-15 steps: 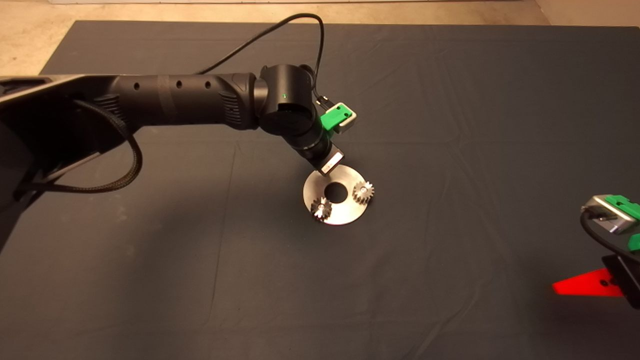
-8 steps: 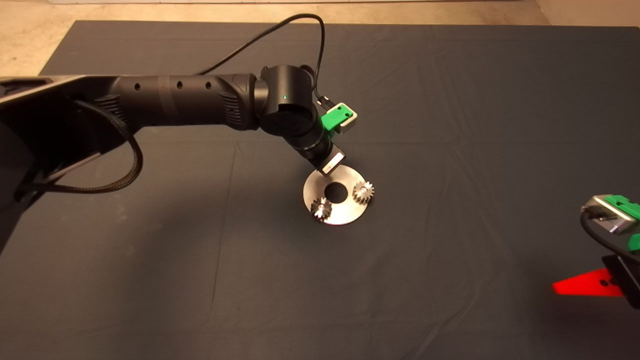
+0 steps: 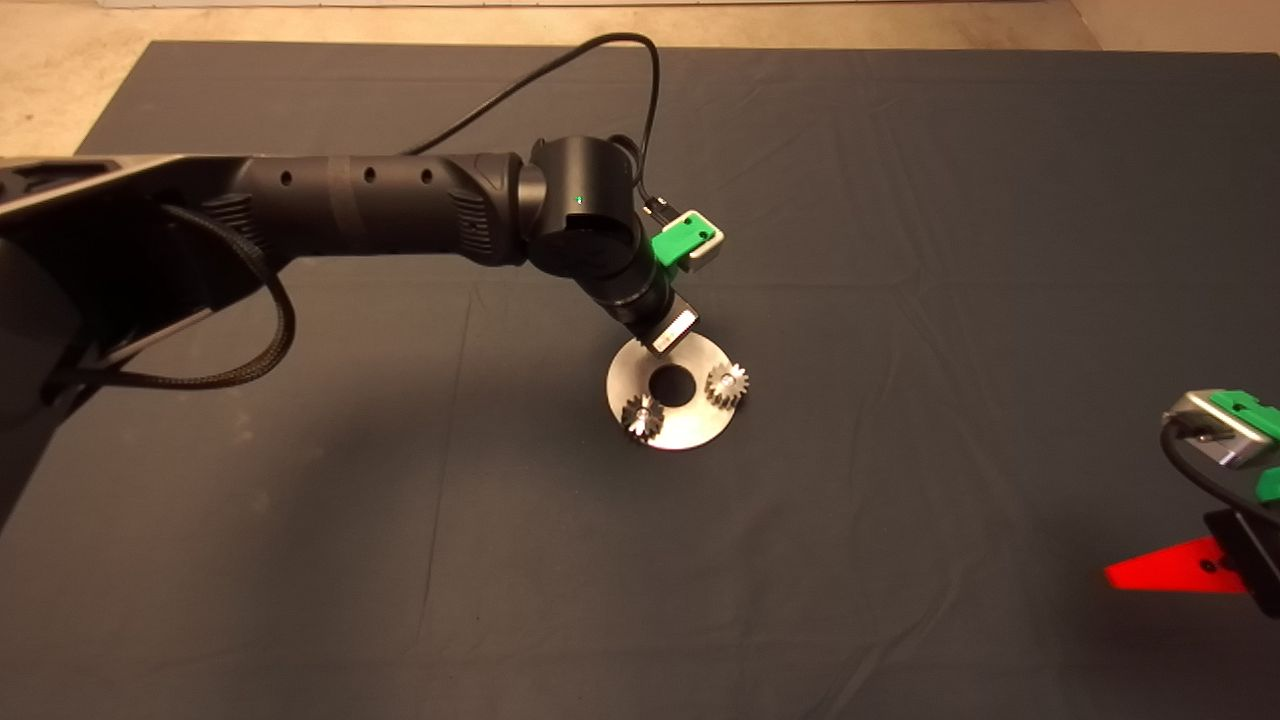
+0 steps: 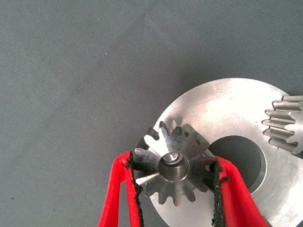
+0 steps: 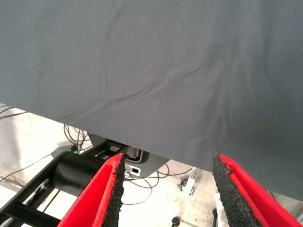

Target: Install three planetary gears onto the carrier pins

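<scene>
The left gripper (image 4: 175,182), clamped on the third gear (image 4: 173,163), has shifted slightly right over the disc's (image 3: 700,425) far edge, its bore meeting the pin (image 4: 173,156); right gripper (image 5: 166,189) waits open, near right.

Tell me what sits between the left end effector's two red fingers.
In the left wrist view, a planetary gear sits between the left end effector's fingers, its bore over a carrier pin on the silver disc.
</scene>
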Tool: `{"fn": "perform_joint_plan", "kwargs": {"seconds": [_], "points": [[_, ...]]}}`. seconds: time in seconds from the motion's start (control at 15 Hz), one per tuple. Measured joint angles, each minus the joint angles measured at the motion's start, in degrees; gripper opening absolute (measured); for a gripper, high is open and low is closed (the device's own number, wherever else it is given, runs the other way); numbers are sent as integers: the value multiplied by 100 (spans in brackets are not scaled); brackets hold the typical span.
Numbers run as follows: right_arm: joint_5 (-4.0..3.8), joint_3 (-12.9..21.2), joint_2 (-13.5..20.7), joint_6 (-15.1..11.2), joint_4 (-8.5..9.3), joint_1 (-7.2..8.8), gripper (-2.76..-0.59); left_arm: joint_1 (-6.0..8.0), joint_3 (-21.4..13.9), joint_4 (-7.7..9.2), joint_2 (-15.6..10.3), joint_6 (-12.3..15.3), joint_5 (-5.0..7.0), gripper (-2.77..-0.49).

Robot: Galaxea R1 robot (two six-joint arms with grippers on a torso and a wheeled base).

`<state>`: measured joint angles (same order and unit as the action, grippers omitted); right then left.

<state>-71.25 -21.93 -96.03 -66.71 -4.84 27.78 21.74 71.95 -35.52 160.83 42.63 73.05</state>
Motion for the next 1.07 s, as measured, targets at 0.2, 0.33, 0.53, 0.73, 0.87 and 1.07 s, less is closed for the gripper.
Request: {"fn": "perform_joint_plan", "kwargs": {"seconds": [0.2, 0.33, 0.53, 0.73, 0.87, 1.07], "points": [[0, 0, 0, 0, 0, 0, -202, 0, 1, 0, -2, 0, -4, -271], [0, 0, 0, 0, 0, 0, -202, 0, -2, 0, -2, 0, -4, -271], [0, 0, 0, 0, 0, 0, -202, -18, -2, -24, -2, 0, -1, -271], [0, 0, 0, 0, 0, 0, -202, -22, 0, -27, -2, -2, -1, -271], [0, 0, 0, 0, 0, 0, -202, -46, 1, -44, -2, 0, -1, -271], [0, 0, 0, 0, 0, 0, -202, -49, 1, -46, -2, -2, -2, -271]]}}
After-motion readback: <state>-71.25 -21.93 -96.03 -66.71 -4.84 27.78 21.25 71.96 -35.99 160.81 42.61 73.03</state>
